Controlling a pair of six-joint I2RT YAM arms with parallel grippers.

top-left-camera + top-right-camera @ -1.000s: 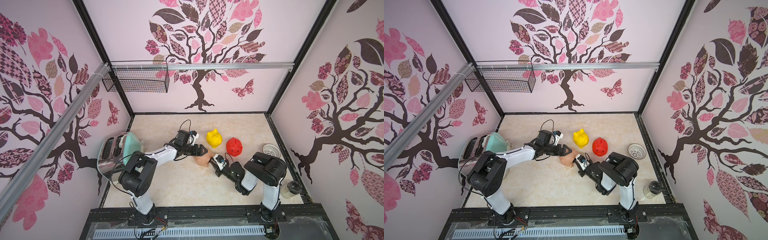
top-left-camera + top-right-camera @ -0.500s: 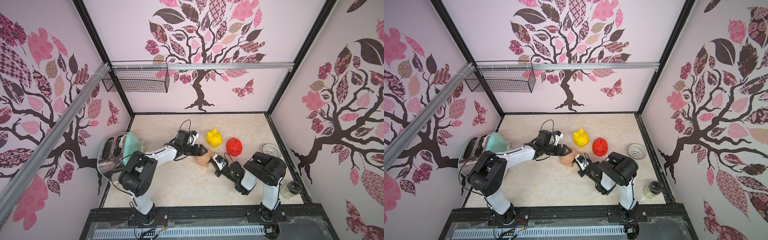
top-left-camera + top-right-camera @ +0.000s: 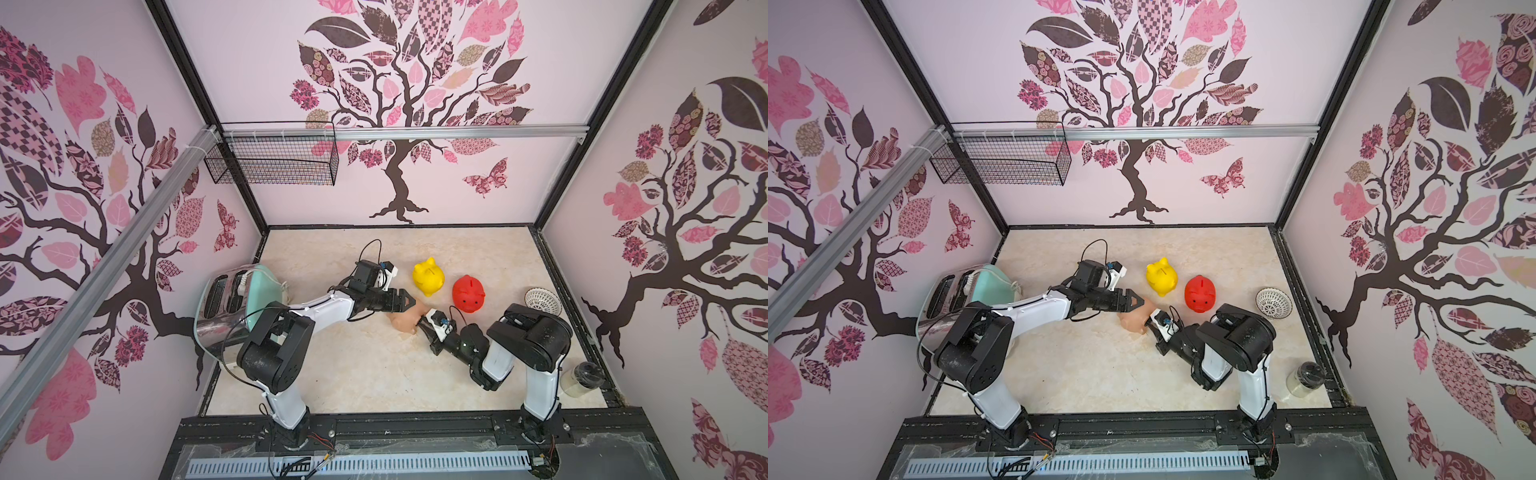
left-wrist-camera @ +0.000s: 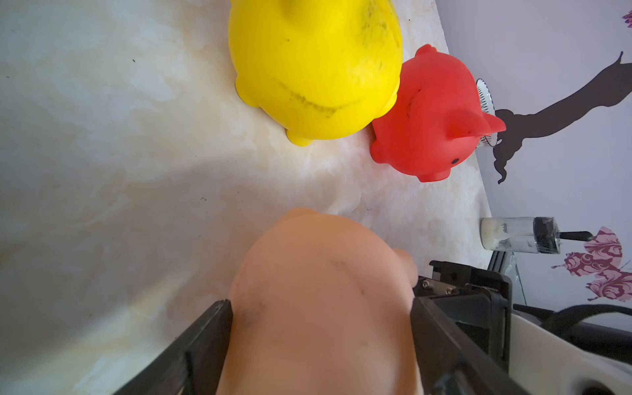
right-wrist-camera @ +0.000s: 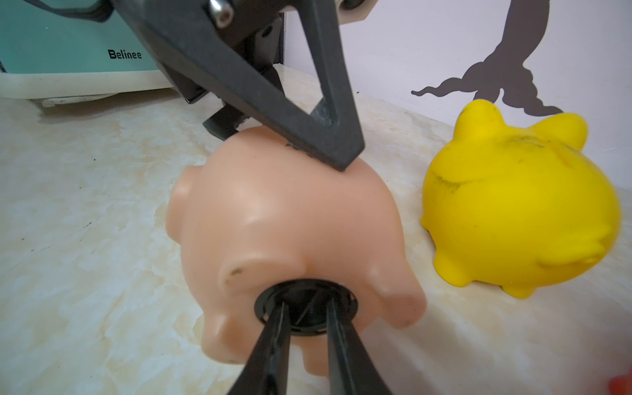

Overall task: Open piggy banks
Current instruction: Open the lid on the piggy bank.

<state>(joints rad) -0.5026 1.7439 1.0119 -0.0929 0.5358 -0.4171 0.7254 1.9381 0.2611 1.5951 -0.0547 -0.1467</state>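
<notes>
Left gripper (image 3: 407, 302) clamps the glossy peach-tan plastic piggy bank (image 5: 284, 219), tipped over mid-table. The shell is probably light, slick and slightly yielding. Best hold: its black round belly plug (image 5: 345, 304), where right gripper (image 5: 306, 303) tips sit narrowly apart; whether they pinch is unclear.

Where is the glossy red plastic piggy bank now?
In both top views the red piggy bank stands right of centre, between the yellow plastic piggy bank and the white lattice bowl.
</notes>
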